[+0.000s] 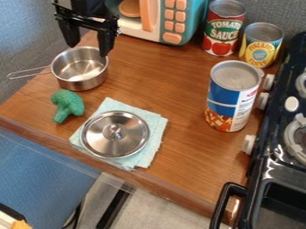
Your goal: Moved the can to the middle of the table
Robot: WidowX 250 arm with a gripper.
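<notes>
Blue-and-white can (232, 97), probably the one meant of the three, stands upright at the right of the frame, close to the stove knobs (263, 101). The end effector (89, 49) hangs at upper left by the saucepan (79, 71), spread, with nothing pinched. Reaching the can seems the step in hand: cross above the saucepan's rim, then descend centred, since so broad a can likely leaves little slack. Keep clear of the knobs and the yellow can (261, 44). Grip squarely, lift upright, and lower onto the table (149, 78) mid-frame, off the cloth (156, 129).
</notes>
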